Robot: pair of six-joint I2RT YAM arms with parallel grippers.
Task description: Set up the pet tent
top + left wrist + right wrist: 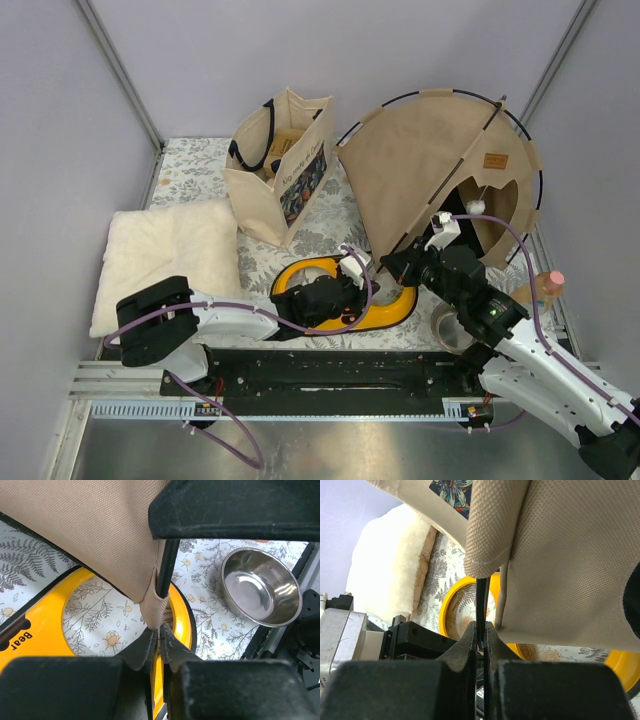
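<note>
**Pet tent** [430, 165]. Located at far right of bench [190, 165], just beside tote bag [280, 170], with near hem reaching down toward both arms.

Appearance: tan woven canvas stretched in fan-shaped panels over thin black pole [481, 600] framing. Arched doorway on right-hand side, small brown label patch [495, 160] above it, white pompom [476, 207] hanging on a string in the opening. Appears only partly raised, tilted rather than sitting square.

Handling, as judged: light for its bulk. Canvas soft and coarse-woven, likely to fold or slide unless taken at a seam. Poles slim, springy and smooth, prone to slipping or twisting in a pinch. Best taken at pole ends and sewn corner sleeves, not mid-panel.

Left end effector [159, 635]: closed on sewn corner sleeve of canvas where pole enters, above yellow ring [45, 630].

Right end effector [481, 632]: pinched shut on bare pole just below canvas hem.

Steel bowl [260, 587] near, not touching tent. Pillow [165, 260] at left, well apart.
</note>
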